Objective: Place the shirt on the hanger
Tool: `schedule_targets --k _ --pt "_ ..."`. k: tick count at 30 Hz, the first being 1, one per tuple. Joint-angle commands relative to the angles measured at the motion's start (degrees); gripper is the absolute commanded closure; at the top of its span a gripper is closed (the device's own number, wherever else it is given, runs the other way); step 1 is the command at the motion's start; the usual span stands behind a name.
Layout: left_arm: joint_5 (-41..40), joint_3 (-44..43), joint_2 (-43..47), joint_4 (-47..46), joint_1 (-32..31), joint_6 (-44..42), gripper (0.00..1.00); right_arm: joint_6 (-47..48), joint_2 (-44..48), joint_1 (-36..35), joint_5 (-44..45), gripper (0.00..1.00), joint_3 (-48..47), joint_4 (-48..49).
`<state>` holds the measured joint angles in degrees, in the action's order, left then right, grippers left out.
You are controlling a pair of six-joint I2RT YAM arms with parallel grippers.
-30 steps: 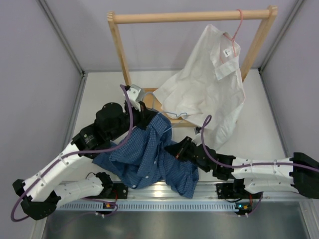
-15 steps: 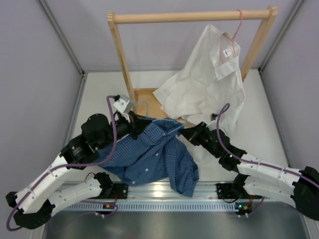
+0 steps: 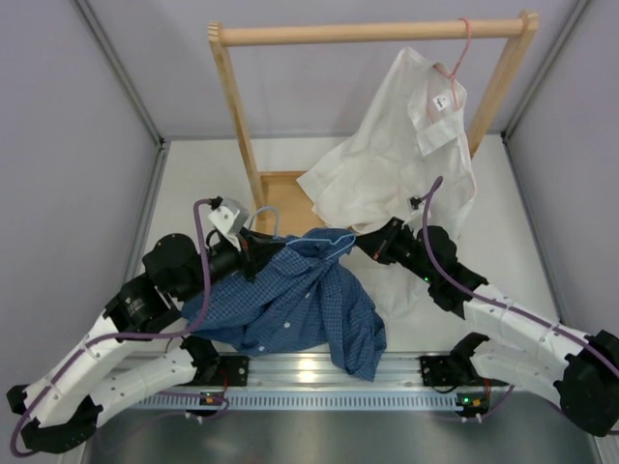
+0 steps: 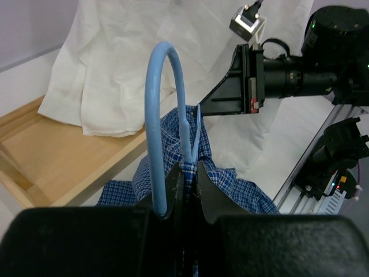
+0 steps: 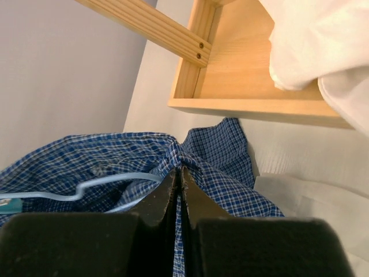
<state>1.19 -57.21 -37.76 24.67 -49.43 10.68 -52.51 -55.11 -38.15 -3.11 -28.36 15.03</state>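
The dark blue checked shirt (image 3: pixel 290 309) lies bunched on the table between my arms. My left gripper (image 3: pixel 259 253) is at its far left edge. In the left wrist view the left gripper (image 4: pixel 187 168) is shut on the neck of the light-blue hanger (image 4: pixel 155 104), with shirt (image 4: pixel 230 184) fabric pinched along with it. The hook curves up past the left finger. My right gripper (image 3: pixel 360 242) is at the shirt's far right corner. In the right wrist view the right gripper (image 5: pixel 177 170) is shut on a fold of shirt (image 5: pixel 219 144), and the hanger (image 5: pixel 109 180) wire runs inside the cloth.
A wooden rack (image 3: pixel 372 32) stands at the back, its base tray (image 3: pixel 280 193) just beyond the shirt. A large white shirt (image 3: pixel 406 164) hangs from it on a pink hanger (image 3: pixel 462 53) and drapes down close to my right gripper. A metal rail (image 3: pixel 309 372) borders the near edge.
My right gripper left the shirt's middle, moved up to its far right corner and shut on the fabric. My left arm drew the hanger and shirt leftward.
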Motion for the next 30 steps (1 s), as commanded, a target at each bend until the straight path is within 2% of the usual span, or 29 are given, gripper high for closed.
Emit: schedule_targets --k 1,7,17,20,25,28,29,30 --pt "-0.5 -2.8 -0.3 2.9 -0.1 -1.5 1.0 7.8 0.9 1.8 1.4 1.0 -6.7 -5.0" --pt "-4.8 -2.3 -0.6 4.5 -0.1 -1.1 1.0 13.4 2.0 1.9 2.5 1.0 -12.2 -11.2" --pt "-8.3 -4.1 -3.8 3.3 -0.1 2.3 1.0 13.1 4.8 1.2 -8.6 1.0 -10.9 -6.4" --pt "-13.8 -4.0 -5.1 0.2 -0.1 6.6 1.0 12.9 5.7 -1.4 -11.8 1.0 -10.7 -4.9" --pt "-21.7 -4.8 -8.9 -6.1 -0.1 10.9 1.0 10.3 9.1 -10.4 -9.7 1.0 -6.6 -1.6" --pt "-18.3 -3.3 -9.2 -12.7 -0.1 9.9 1.0 9.7 8.4 -15.6 -6.8 1.0 -4.8 1.6" --pt "-16.3 -2.7 -9.1 -17.7 0.0 9.4 1.0 9.8 7.0 -16.5 -5.7 1.0 -4.6 1.8" --pt "-11.3 -2.3 -9.1 -20.0 0.0 8.1 1.0 10.2 6.1 -17.6 -5.2 1.0 -4.5 1.9"
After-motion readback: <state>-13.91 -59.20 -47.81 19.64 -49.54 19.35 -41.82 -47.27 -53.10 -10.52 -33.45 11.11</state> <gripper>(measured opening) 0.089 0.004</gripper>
